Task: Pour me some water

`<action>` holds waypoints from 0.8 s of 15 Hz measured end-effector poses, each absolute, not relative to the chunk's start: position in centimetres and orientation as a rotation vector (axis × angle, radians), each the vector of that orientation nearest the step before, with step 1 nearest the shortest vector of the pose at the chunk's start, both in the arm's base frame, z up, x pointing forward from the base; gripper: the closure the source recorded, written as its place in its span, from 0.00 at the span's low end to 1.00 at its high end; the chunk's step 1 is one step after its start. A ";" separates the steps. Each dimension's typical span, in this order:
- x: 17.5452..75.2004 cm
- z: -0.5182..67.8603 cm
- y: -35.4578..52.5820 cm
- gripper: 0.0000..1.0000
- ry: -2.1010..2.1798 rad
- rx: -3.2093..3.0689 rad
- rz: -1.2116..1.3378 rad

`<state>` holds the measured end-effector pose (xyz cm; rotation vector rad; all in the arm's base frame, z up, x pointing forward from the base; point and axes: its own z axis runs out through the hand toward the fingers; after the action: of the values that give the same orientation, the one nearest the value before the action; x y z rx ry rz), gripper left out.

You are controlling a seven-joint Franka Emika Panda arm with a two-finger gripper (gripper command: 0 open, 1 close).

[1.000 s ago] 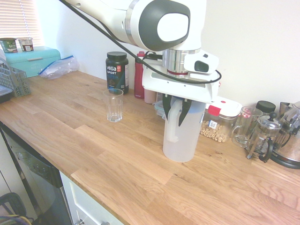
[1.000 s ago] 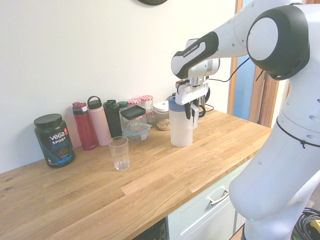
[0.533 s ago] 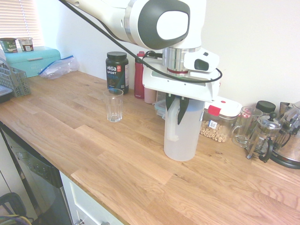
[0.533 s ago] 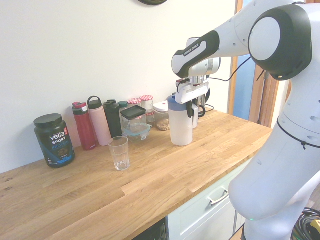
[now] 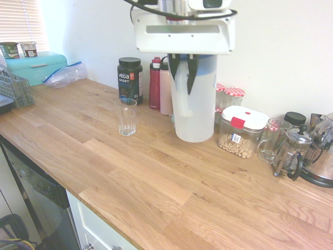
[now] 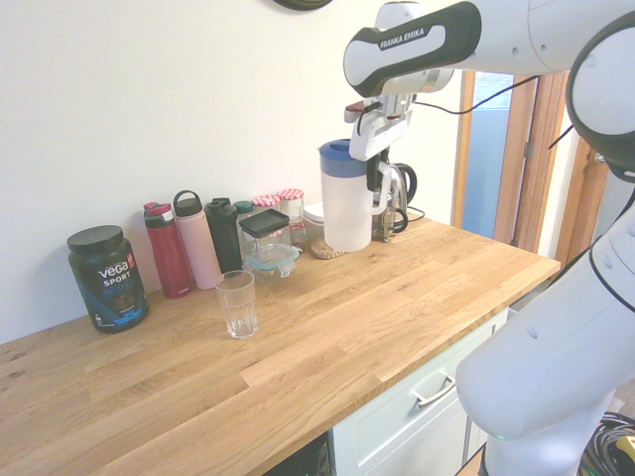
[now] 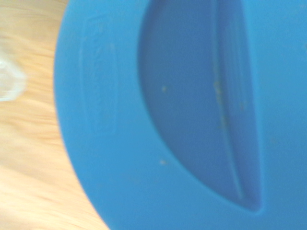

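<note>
Second exterior view — pitcher (image 6: 345,203), beneath end effector (image 6: 379,174)

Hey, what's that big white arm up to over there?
It has the pitcher, the one with the blue lid, gripped by its handle in its jaws, and is holding it upright just above the counter. The job is to pour someone some water. The glass stands on the counter a little way off, and nothing is being poured yet. Most likely the arm will bring the pitcher over to the glass next.
</note>
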<state>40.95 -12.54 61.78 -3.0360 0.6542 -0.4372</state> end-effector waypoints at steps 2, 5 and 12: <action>41.8 61.6 -8.2 1.00 0.462 -3.090 -0.432; 42.6 60.8 -3.0 1.00 0.191 -3.185 -0.415; 44.3 57.0 5.6 1.00 -0.341 -3.522 -0.288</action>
<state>44.34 5.58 56.96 -3.5223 -0.3412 -0.2876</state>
